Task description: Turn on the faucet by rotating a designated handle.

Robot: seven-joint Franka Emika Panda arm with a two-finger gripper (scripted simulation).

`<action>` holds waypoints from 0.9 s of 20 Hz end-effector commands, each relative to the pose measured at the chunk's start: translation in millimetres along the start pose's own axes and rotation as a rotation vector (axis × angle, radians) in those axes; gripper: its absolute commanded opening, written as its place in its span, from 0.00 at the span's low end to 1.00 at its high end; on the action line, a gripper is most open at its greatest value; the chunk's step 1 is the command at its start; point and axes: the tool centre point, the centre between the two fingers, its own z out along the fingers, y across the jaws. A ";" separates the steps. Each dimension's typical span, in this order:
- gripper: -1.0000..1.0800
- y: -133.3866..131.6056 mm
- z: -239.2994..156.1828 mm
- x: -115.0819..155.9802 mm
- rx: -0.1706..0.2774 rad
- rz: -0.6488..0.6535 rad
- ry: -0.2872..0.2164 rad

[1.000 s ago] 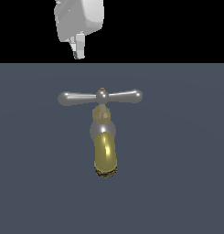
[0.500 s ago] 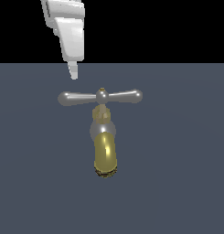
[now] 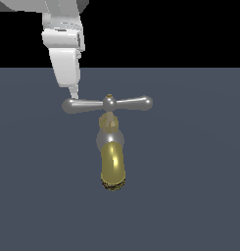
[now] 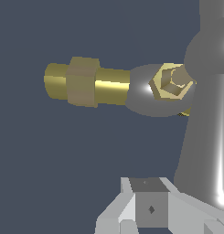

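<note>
Dropped my white gripper point(image 3: 74, 92) down since a second ago, fingers together I think, tip right by the slim silver crossbar handle's point(image 3: 108, 104) arm on the exterior view's left. That bar runs sideways atop the brass-gold faucet point(image 3: 112, 164), so pushing this end should turn it.

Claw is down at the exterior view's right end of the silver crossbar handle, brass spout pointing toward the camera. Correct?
Not quite. The claw is at the exterior view's left end of the handle, not the right; the exterior view shows its tip just above that left arm. The rest holds: the faucet has its brass spout pointing toward the camera.
</note>
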 end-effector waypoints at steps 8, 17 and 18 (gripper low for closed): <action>0.00 -5.2 15.6 -7.3 0.002 0.063 -0.008; 0.00 8.0 15.8 -9.4 0.002 0.063 -0.008; 0.00 11.3 15.8 -10.0 0.002 0.063 -0.008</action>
